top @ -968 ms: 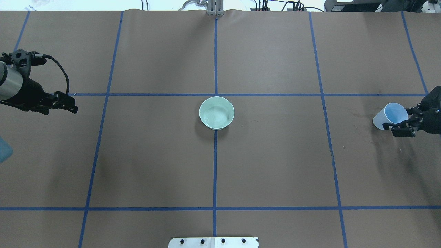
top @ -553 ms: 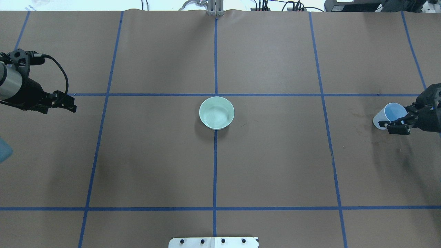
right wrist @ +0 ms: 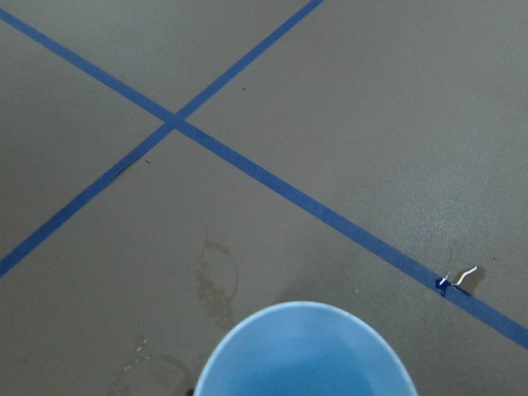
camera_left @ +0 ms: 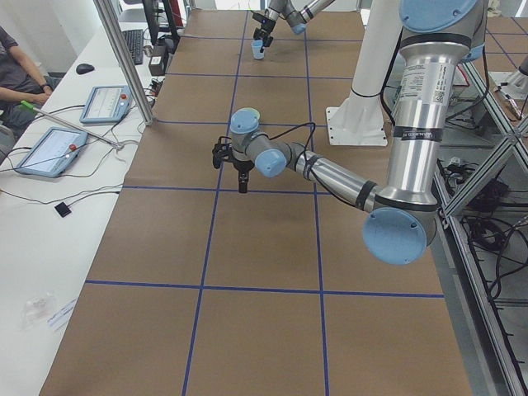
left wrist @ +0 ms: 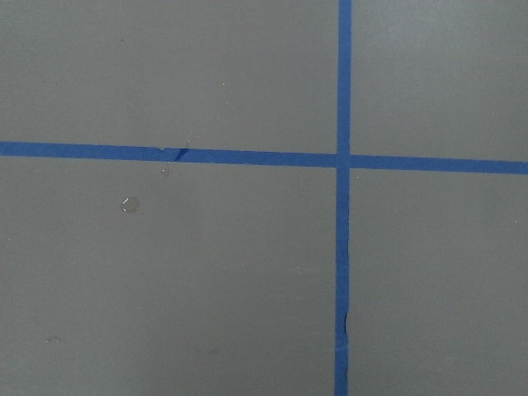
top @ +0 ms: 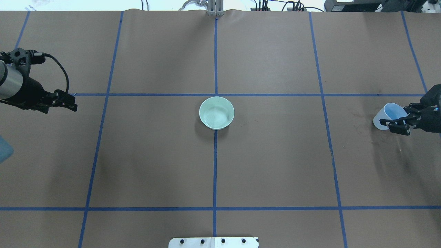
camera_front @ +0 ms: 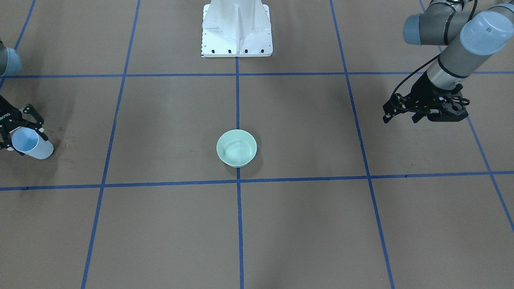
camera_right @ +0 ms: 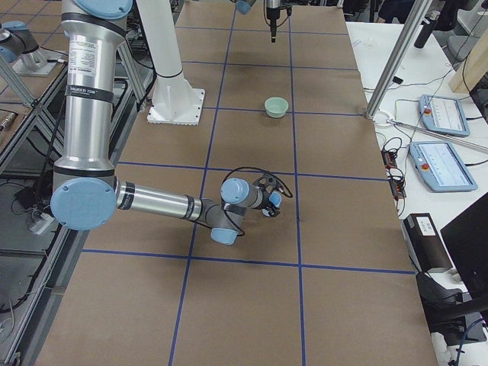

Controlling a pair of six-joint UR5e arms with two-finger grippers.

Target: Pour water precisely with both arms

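My right gripper (top: 396, 120) is shut on a pale blue cup (top: 388, 115) at the table's far right. The cup is tilted and low over the paper, and I cannot tell whether it touches. It also shows in the front-facing view (camera_front: 30, 143) and at the bottom of the right wrist view (right wrist: 305, 355). I see no water in it. A mint green bowl (top: 216, 113) stands at the table's centre with rippled water (camera_front: 236, 151) in it. My left gripper (top: 73, 103) hangs empty, fingers apart, over the far left, and shows in the front-facing view (camera_front: 388, 115).
Brown paper with a blue tape grid (top: 215, 155) covers the table. The white pedestal base (camera_front: 237, 30) stands at the robot's side. A water droplet (left wrist: 129, 205) lies under the left wrist. Dried stains (right wrist: 216, 285) mark the paper near the cup.
My right gripper has stayed at about the same height and moved only a little. The left gripper has shifted only slightly. The bowl has not moved.
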